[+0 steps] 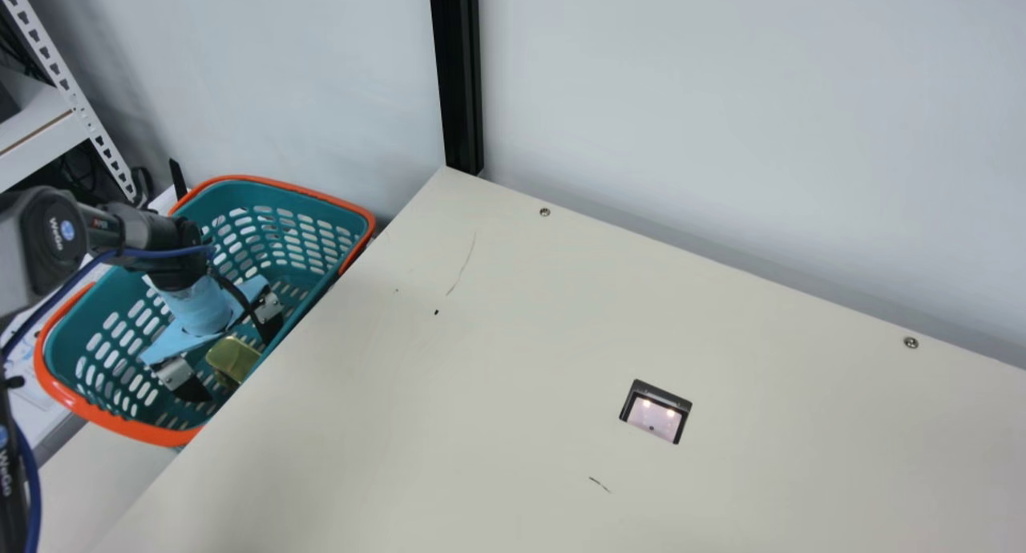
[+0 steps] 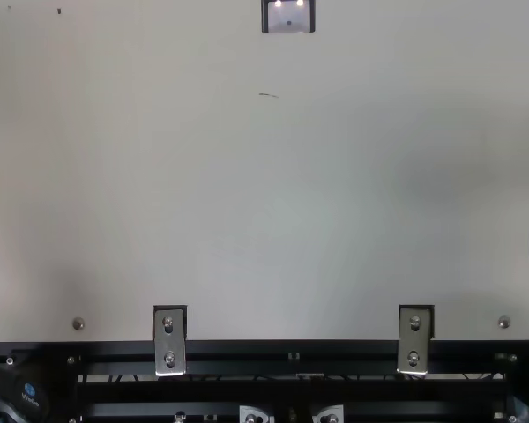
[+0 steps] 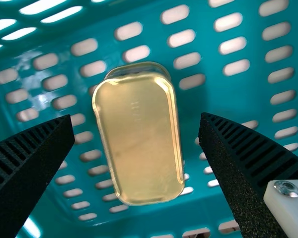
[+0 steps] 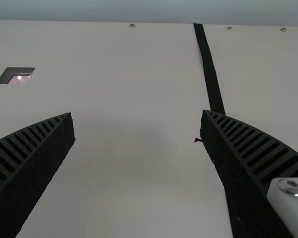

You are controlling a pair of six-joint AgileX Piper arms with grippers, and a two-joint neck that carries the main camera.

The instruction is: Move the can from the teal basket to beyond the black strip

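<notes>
At the far left I could see a white shelf rack of perforated metal, and next to it a teal plastic basket with slotted walls and an orange rim, beside the left edge of the cream tabletop. The left arm reached over the rim, its light blue and black gripper down inside the basket. Its ribbed fingers stood apart, one on either side of a gold metal can with rounded corners, and touched it on neither side. The can was in the basket, its flat gold face showing.

Further right, a black upright post rose at the tabletop's far corner, against a pale wall. Then came a dark-framed rectangular recess with two small lights gleaming in it. In the right wrist view, a narrow black strip ran over the tabletop, well apart from the recess, passing behind one finger of the black right gripper. Those ribbed fingers were wide apart, with nothing between them.
</notes>
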